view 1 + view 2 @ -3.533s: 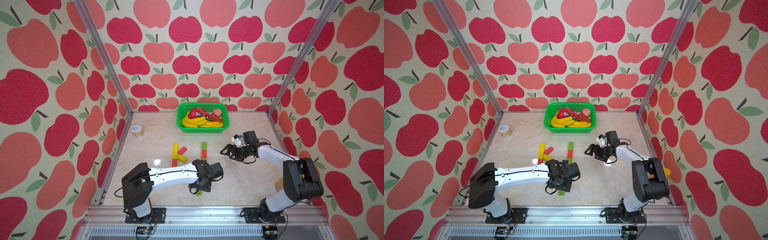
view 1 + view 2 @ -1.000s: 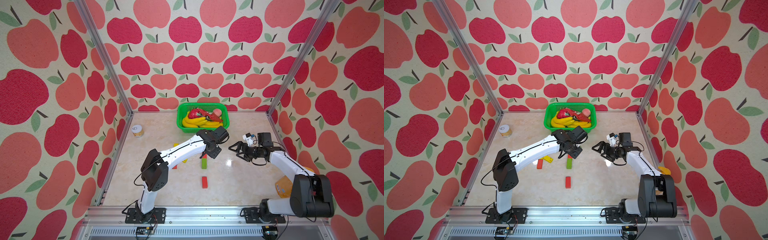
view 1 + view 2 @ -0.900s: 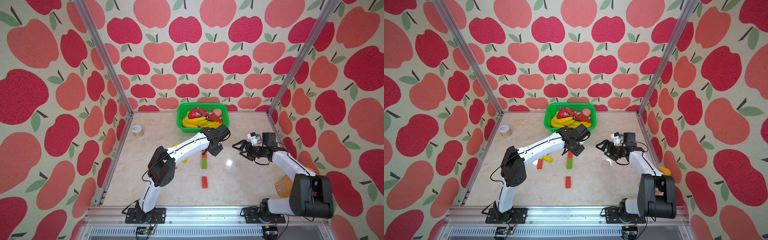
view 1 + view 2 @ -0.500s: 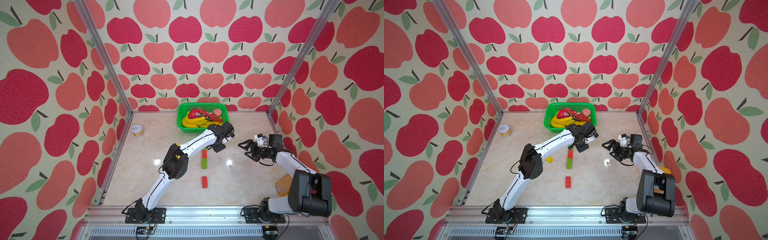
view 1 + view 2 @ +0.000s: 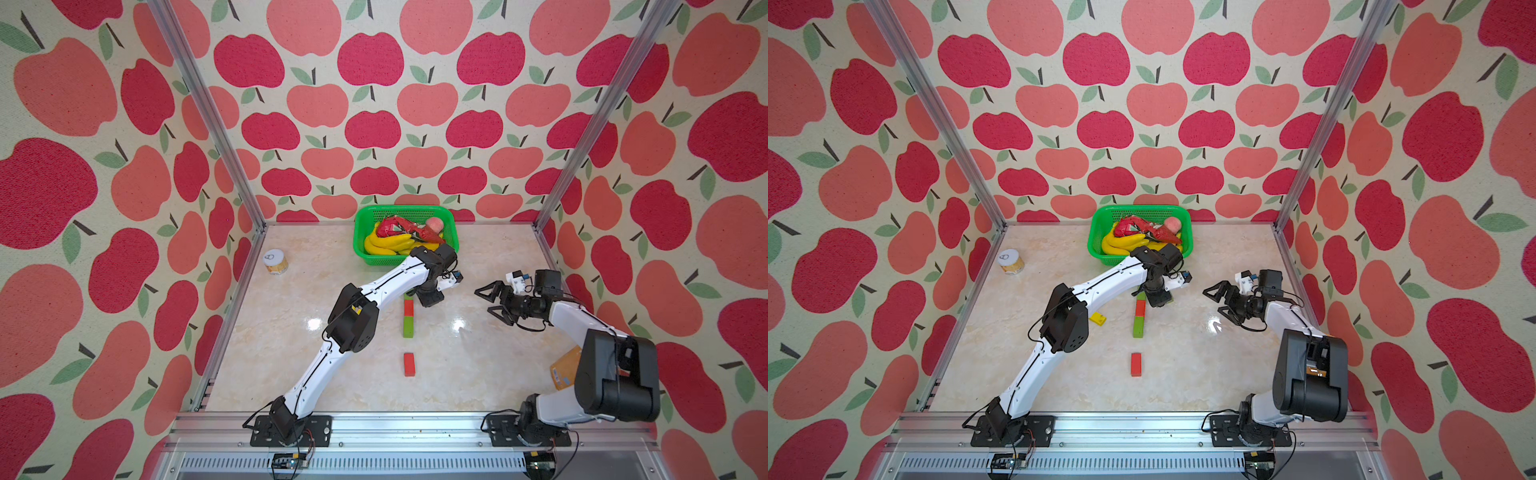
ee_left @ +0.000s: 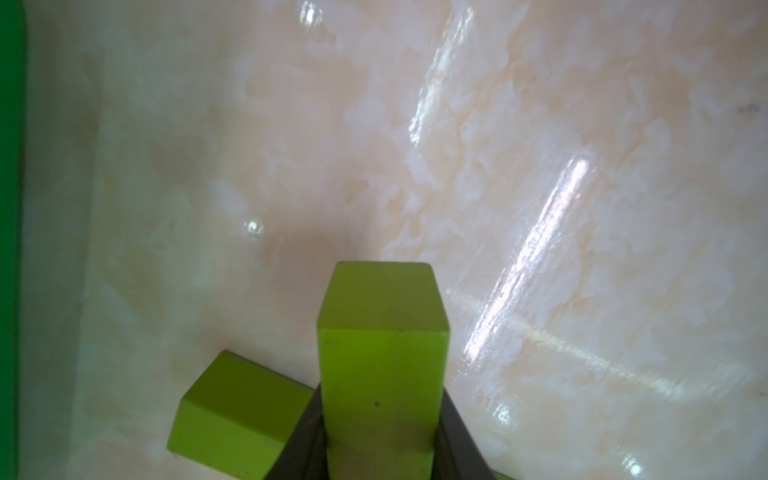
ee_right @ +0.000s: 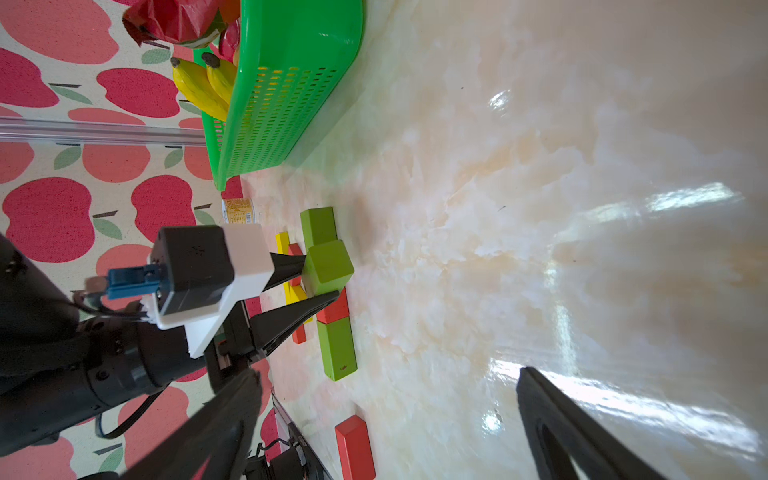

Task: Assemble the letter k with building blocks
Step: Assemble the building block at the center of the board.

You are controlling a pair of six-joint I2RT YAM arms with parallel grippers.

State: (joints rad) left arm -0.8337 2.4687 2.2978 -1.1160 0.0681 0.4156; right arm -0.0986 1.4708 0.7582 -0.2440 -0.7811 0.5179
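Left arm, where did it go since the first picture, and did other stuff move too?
The left gripper took a green block from near the front edge and carried it back toward the green basket, to the far end of the red-and-green row. The right gripper drifted a little toward its side wall, open and empty. The basket, the can and the row stayed put.

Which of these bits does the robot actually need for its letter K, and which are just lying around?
Needed: green block in left gripper; red-green row; lone red block; yellow block.
Lying about: green basket of toy fruit; small jar.
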